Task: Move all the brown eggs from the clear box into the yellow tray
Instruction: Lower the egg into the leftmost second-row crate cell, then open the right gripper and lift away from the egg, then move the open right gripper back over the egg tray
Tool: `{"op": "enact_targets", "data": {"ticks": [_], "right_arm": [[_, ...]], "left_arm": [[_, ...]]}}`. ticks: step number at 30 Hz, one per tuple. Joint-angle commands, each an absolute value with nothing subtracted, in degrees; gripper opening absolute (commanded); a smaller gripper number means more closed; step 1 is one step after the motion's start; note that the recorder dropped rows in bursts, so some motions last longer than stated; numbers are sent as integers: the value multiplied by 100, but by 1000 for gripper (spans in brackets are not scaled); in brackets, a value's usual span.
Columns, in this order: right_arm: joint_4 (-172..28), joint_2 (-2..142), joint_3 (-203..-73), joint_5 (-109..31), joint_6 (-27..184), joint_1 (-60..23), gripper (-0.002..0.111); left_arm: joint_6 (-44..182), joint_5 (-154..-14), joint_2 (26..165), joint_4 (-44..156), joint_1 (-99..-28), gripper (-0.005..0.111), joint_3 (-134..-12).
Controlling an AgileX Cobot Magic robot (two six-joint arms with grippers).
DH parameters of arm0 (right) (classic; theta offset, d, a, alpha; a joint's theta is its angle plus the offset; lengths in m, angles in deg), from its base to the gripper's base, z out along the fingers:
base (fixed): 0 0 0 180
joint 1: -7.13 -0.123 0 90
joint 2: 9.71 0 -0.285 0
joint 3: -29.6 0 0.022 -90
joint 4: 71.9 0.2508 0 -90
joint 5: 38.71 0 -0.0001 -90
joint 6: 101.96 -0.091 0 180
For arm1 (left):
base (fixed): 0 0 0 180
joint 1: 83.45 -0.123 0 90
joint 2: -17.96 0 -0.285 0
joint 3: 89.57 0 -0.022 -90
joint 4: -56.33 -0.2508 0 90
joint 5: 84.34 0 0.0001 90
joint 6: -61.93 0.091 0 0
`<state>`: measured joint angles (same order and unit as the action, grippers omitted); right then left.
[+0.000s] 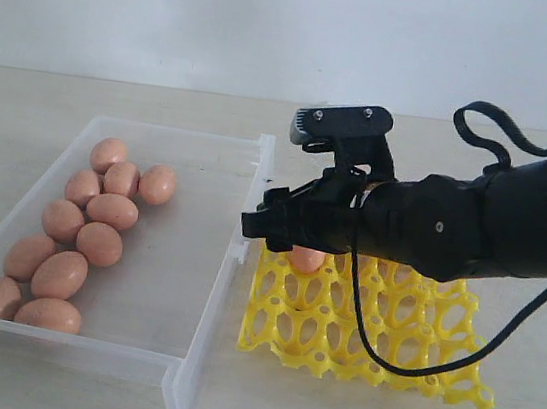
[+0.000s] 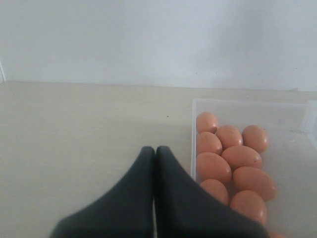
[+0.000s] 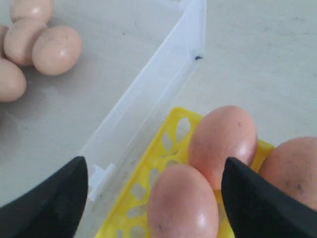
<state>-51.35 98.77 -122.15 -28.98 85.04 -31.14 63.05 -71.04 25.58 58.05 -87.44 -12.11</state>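
jaws of the right gripper [image 3: 154,161] stand spread over brown eggs [image 3: 182,203] in the yellow tray [image 3: 185,113]; the left gripper [image 2: 155,150] has its jaws pressed together.

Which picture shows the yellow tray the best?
The exterior view: it shows nearly the whole yellow tray, though the right arm covers part. The right wrist view shows only one corner holding brown eggs. The left wrist view misses it.

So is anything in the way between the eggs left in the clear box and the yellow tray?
Only the low side wall of the clear box, which stands right beside the yellow tray; the brown eggs must be lifted over it.
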Motion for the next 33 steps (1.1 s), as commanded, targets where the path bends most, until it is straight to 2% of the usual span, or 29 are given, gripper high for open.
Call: {"op": "enact_targets", "data": {"ticks": [1, 4, 8, 10, 12, 17, 20, 25, 30, 33], "right_arm": [[-5118, 9657, -12191, -2881, 8497, -3119, 71], [-5118, 9593, -12191, -2870, 8497, -3119, 65], [-5118, 9593, -12191, -2870, 8615, -3119, 44], [-5118, 9593, -12191, -2882, 8821, -3119, 37], [-5128, 9593, -12191, -2937, 9030, -3119, 38], [-5128, 9593, -12191, -2979, 9328, -3119, 53], [-5128, 9593, -12191, -3079, 9465, -3127, 54], [-5117, 9431, -12269, -3158, 9465, -3404, 52], [-5117, 9429, -13073, -4105, 9759, -3816, 27], [-5117, 9684, -13861, -5126, 9858, -4040, 31]], "left_arm": [[6308, -7104, 2575, 5836, -8749, -4, -1235], [6308, -7104, 2575, 5836, -8749, -4, -1235], [6308, -7104, 2575, 5836, -8749, -4, -1235], [6308, -7104, 2575, 5836, -8749, -4, -1235], [6308, -7104, 2575, 5836, -8749, -4, -1235], [6308, -7104, 2575, 5836, -8749, -4, -1235], [6308, -7104, 2575, 5836, -8749, -4, -1235], [6308, -7104, 2575, 5836, -8749, -4, -1235], [6308, -7104, 2575, 5836, -8749, -4, -1235], [6308, -7104, 2575, 5836, -8749, -4, -1235]]}}
